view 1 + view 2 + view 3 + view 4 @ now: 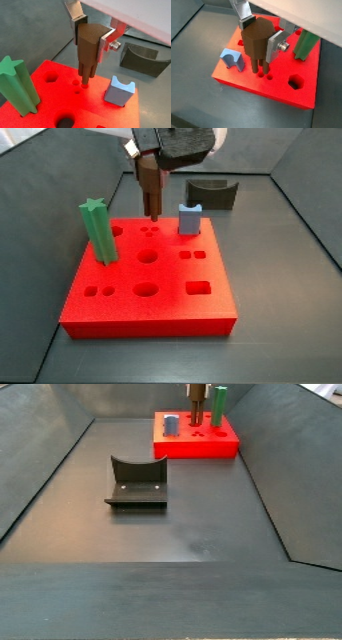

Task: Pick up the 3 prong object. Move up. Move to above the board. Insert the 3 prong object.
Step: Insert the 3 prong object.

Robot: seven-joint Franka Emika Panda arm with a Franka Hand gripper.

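3 prong object hangs upright in your claw, gripped at its blocky top, prong tips at the three small holes of the board. You see the green post and blue block standing on the board either side.

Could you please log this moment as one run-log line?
gripper: shut on 3 prong object | position: over board | prongs: at the three small holes | phase: insert
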